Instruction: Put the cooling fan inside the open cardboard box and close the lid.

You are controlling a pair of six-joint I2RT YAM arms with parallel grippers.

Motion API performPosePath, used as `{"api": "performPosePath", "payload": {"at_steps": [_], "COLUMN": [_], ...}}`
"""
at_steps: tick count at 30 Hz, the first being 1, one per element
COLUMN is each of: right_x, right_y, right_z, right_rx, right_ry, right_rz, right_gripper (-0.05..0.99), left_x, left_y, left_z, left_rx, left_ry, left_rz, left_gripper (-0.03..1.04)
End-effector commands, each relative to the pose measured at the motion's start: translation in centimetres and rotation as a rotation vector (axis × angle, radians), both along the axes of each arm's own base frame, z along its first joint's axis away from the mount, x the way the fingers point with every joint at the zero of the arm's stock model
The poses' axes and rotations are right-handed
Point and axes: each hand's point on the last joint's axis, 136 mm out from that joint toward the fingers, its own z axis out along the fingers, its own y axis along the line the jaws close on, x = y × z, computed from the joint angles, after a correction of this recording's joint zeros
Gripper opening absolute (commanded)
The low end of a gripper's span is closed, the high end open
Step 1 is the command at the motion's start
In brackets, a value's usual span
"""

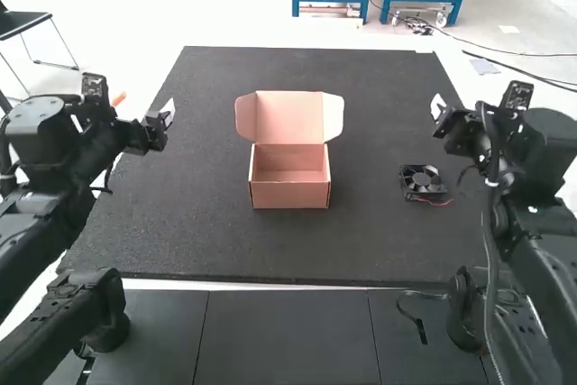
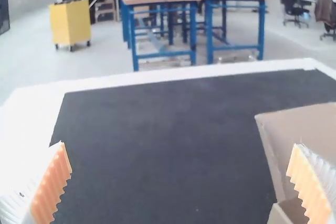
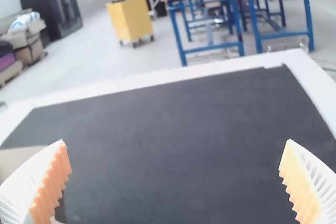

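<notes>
The box (image 1: 288, 173) sits mid-mat with its lid standing open at the back; the fan (image 1: 423, 182) lies flat on the mat (image 1: 180, 214) to the right of the box, not touching it; left gripper (image 1: 166, 120) and right gripper (image 1: 439, 114) hang either side of the box, both spread wide, holding nothing

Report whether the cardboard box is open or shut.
Open: the cardboard box has its lid raised, nothing inside; the cooling fan lies beside it.
</notes>
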Motion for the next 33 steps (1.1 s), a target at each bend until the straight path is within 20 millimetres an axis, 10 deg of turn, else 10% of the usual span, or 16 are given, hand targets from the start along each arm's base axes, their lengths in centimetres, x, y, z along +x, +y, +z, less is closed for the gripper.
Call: {"api": "performPosePath", "payload": {"at_steps": [1, 12, 20, 24, 33], "right_x": [1.1, 4.0, 4.2, 4.3, 6.4], "right_y": [-0.4, -1.8, -0.4, -0.5, -3.8], "right_z": [2.9, 2.0, 0.2, -4.1, -9.1], "right_rx": [0.016, 0.046, 0.089, 0.013, -0.211], "right_ry": [-0.004, 0.333, 0.451, 0.611, 0.872], "right_rz": [-0.012, -0.078, -0.006, 0.021, -0.044], "right_gripper": [0.91, 0.91, 0.9, 0.91, 0.91], "left_x": [2.6, 7.1, 6.0, 4.3, 3.4], "left_y": [1.1, 3.7, -6.1, -11.6, -10.5], "left_z": [0.9, -3.5, -1.7, -0.5, 0.3], "left_rx": [-0.023, 0.032, 0.021, 0.008, 0.036], "left_ry": [0.061, 0.338, 0.358, 0.351, 0.394], "left_rz": [0.034, 0.064, -0.218, -0.325, -0.218], "left_gripper": [0.97, 0.97, 0.97, 0.97, 0.97]}}
